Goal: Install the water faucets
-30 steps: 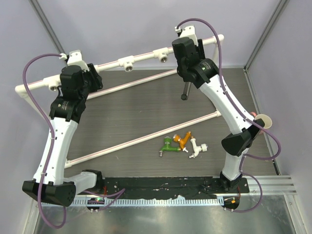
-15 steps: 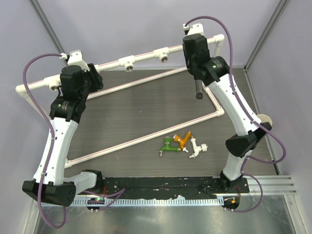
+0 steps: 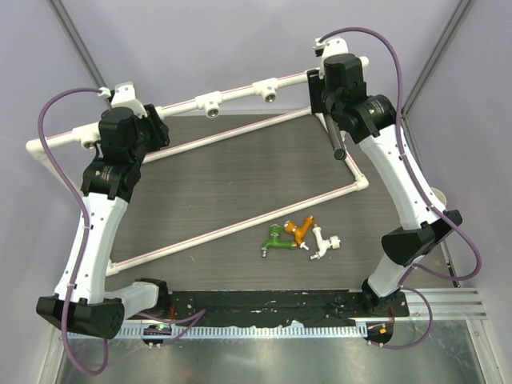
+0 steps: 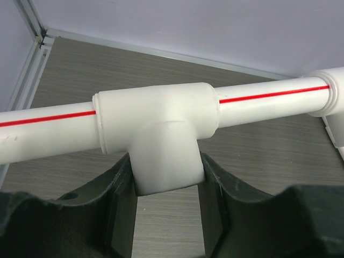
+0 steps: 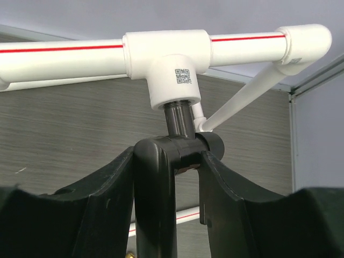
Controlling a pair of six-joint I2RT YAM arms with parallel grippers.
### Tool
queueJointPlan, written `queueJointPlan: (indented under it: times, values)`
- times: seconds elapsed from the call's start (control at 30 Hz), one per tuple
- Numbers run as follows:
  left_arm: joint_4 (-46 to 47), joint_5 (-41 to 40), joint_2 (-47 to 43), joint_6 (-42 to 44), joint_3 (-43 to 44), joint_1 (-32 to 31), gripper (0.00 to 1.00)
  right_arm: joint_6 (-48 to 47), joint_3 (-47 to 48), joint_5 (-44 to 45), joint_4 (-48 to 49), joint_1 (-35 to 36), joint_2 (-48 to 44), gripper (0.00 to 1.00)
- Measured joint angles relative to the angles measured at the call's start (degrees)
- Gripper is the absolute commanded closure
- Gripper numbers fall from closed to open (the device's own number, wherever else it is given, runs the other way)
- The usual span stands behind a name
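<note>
Right wrist: right gripper [image 5: 169, 153] clamps black faucet [image 5: 177, 119], tube at tee socket [image 5: 173, 70], 12 o'clock | left gripper [image 4: 167, 185] clamps second tee [image 4: 161, 123] (apparently bracing) | next: thread in squarely.

The pipe frame [image 4: 48, 126] is showing white with thin red stripes, one tee socket [image 5: 166, 48] bearing a small black square code. The black faucet [image 5: 179, 119], green faucet [image 3: 274, 238], orange faucet [image 3: 302, 231] and white faucet [image 3: 322, 242] are standing out against a grey-brown wood-grained surface [image 3: 224, 176].

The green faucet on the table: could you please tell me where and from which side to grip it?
Probably the green faucet by its nearer stem end, from straight above, closing across it: it lies flat, and the orange faucet crowds its far end.
</note>
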Motion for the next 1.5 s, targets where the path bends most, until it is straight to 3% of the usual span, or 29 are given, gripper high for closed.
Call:
queueJointPlan:
  times: [0.13, 0.23, 0.3, 0.33, 0.4, 0.57, 0.87, 1.07, 1.1, 1.13, 1.17, 1.23, 1.27, 1.37, 1.5]
  values:
    - [-0.2, -0.7, 0.0, 0.0, 0.0, 0.2, 1.0, -3.4, -0.6, 6.8, 0.8, 4.0, 0.0, 0.62]
    - [-0.2, -0.9, 0.0, 0.1, 0.0, 0.3, 1.0, -8.2, -2.1, 14.3, 2.5, 7.1, 0.0, 0.62]
    - [-0.3, -1.1, 0.0, 0.1, 0.0, 0.3, 1.0, -12.1, -4.3, 19.2, 5.4, 8.9, 0.1, 0.7]
    - [-0.2, -1.2, 0.0, 0.1, 0.0, 0.3, 1.0, -14.4, -5.7, 21.7, 7.1, 9.6, 0.1, 0.83]
    - [-0.3, -1.2, 0.0, 0.1, 0.0, 0.3, 1.0, -21.2, -9.5, 28.1, 12.4, 11.6, 0.1, 0.99]
    - [-0.5, -1.4, 0.0, 0.2, 0.0, 0.4, 1.0, -36.7, -20.4, 40.3, 31.5, 14.9, -0.4, 0.99]
    - [-1.0, -1.5, -0.1, 0.3, 0.0, 0.4, 1.0, -57.6, -33.9, 44.2, 57.3, 16.9, -2.6, 0.99]
    - [-1.2, -1.5, -0.3, 0.3, 0.0, 0.4, 1.0, -63.2, -37.0, 43.1, 61.0, 17.4, -3.7, 0.99]
    - [-1.3, -1.6, -0.3, 0.3, 0.0, 0.4, 1.0, -63.4, -37.0, 43.1, 61.0, 17.6, -3.9, 0.95]
    - [-1.4, -1.6, -0.4, 0.3, 0.0, 0.4, 1.0, -63.4, -37.0, 43.2, 60.9, 17.7, -3.9, 0.85]
    - [-1.5, -1.7, -0.5, 0.3, 0.0, 0.5, 1.0, -63.1, -36.9, 43.3, 60.3, 17.9, -4.1, 0.71]
    - [-1.6, -1.8, -0.6, 0.3, 0.0, 0.6, 1.0, -60.8, -35.2, 43.3, 56.5, 18.2, -4.2, 0.53]
    - [-1.6, -1.8, -0.6, 0.3, 0.0, 0.7, 1.0, -59.0, -33.7, 43.3, 53.1, 18.4, -4.2, 0.37]
    - [-1.5, -1.8, -0.7, 0.3, 0.0, 0.8, 1.0, -53.1, -29.0, 41.2, 39.7, 19.6, -4.2, 0.21]
    - [-1.6, -2.2, -0.7, 0.3, 0.0, 1.1, 1.0, -43.6, -23.5, 35.7, 24.5, 21.6, -4.7, 0.14]
